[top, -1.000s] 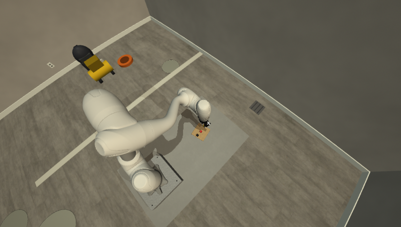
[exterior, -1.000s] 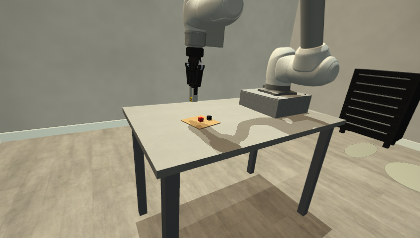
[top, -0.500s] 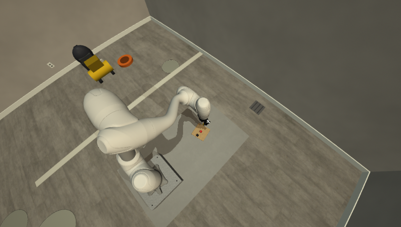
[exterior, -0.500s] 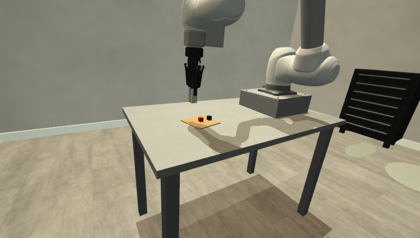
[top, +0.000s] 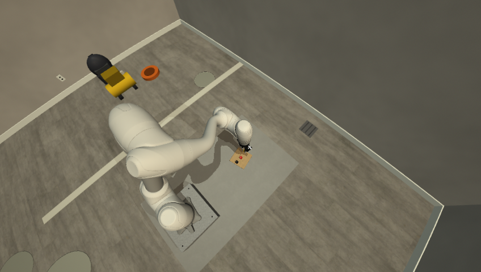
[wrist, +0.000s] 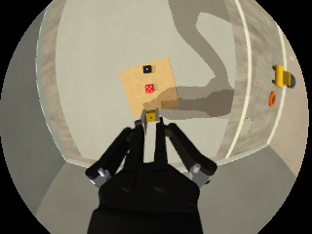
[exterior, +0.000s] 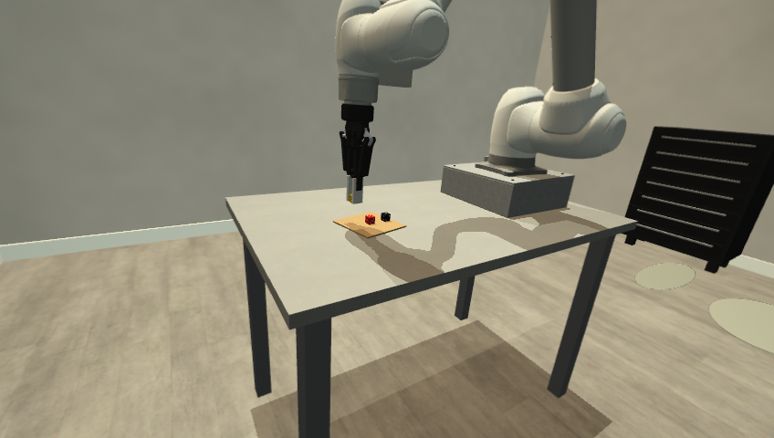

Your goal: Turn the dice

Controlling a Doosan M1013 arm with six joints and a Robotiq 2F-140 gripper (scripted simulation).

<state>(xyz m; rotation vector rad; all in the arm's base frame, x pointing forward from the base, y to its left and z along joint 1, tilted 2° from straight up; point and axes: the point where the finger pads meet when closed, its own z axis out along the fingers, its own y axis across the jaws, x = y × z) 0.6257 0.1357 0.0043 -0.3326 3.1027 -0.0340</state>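
Your pincer (exterior: 353, 198) hangs above the tabletop (exterior: 304, 255), just past the far left edge of the mat (exterior: 358, 224), pinching a yellow die (wrist: 150, 116) at its tips. The red die (exterior: 370, 219) and the black die (exterior: 385, 216) sit side by side on the mat, apart from each other. Their top faces show white pips, more on the red die than on the black one.

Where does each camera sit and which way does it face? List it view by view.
Top: high overhead, angled down at the arm, table and mat.
Exterior: at the table's front corner, facing the wall; shows the arm and the gripper holding a yellow die.
Wrist: behind the gripper, looking down at the mat.
All three share the mat, red die and black die.
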